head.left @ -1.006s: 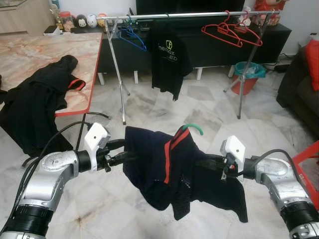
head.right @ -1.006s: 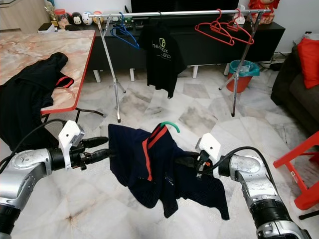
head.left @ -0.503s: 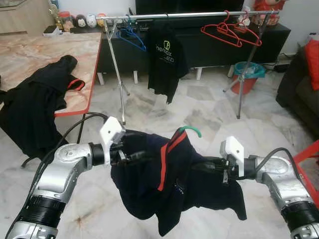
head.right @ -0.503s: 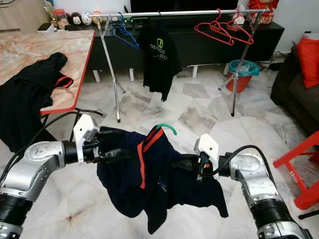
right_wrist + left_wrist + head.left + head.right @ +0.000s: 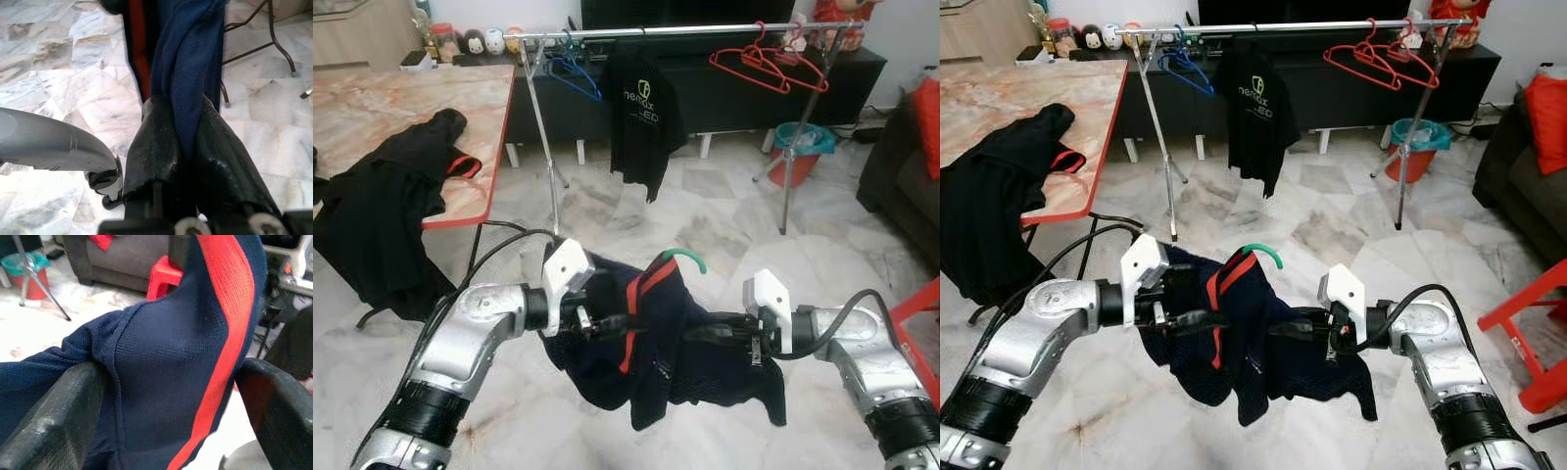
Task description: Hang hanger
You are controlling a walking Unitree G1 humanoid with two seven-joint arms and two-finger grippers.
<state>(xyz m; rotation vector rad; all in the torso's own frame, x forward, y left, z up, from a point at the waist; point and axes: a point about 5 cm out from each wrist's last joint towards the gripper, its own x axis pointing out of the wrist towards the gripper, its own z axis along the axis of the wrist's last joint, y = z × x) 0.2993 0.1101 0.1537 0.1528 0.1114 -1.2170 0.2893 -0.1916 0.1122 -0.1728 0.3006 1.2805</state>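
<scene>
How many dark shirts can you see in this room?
3. One navy shirt with a red stripe is held by the robot's right arm, one black shirt hangs on the rack, and one is draped over the table's edge. Others may be hidden.

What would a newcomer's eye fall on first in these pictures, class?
First, the navy shirt with its red stripe, on a green hanger, held by the right gripper above the marble floor. Behind stands the clothes rail with a black T-shirt and red hangers.
</scene>
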